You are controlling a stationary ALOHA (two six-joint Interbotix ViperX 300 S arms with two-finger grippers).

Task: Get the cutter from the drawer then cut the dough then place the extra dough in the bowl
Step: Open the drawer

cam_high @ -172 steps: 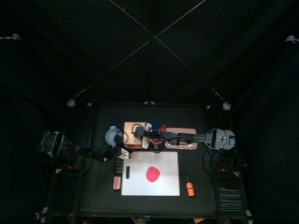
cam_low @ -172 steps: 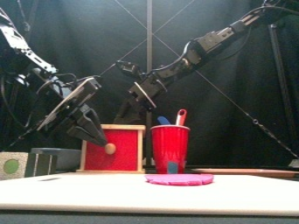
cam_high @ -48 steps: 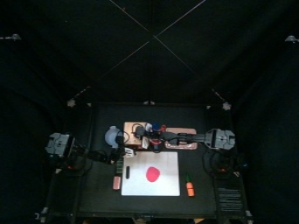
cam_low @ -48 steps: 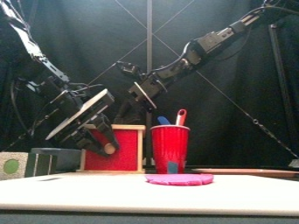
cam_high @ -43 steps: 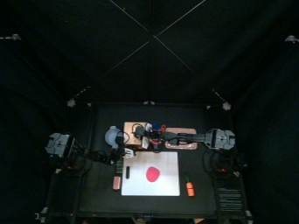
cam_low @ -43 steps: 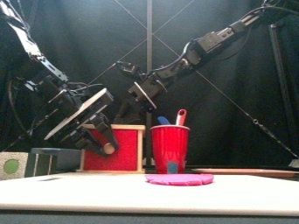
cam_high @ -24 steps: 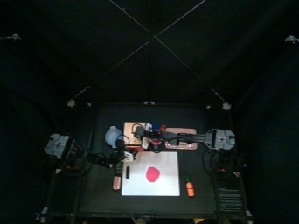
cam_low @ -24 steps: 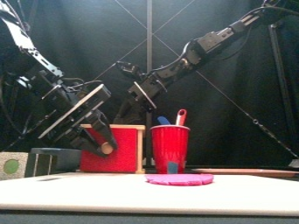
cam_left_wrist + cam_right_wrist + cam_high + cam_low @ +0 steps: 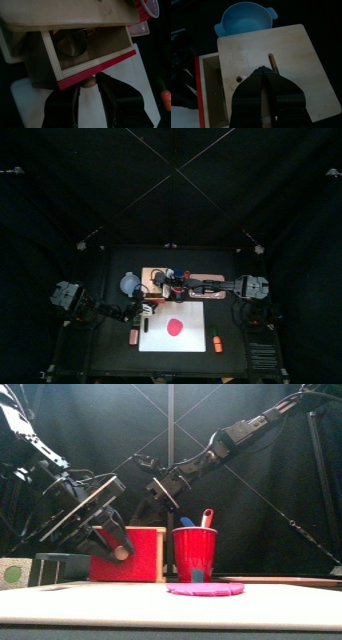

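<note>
Your left jaws are clenched on the knob (image 9: 85,85) of the pulled-out red drawer (image 9: 100,67). The cutter (image 9: 70,44) lies inside it, at the back left, well past the red front. Your right jaws, pressed together, rest on top of the wooden box (image 9: 271,50). No writing is readable.

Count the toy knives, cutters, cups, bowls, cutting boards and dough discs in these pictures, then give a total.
Toy knives: 2, blue knife and red knife
Metal cutter: 1
Red cup: 1
Blue-grey bowl: 1
White cutting board: 1
Dough disc: 1
Total: 7
</note>
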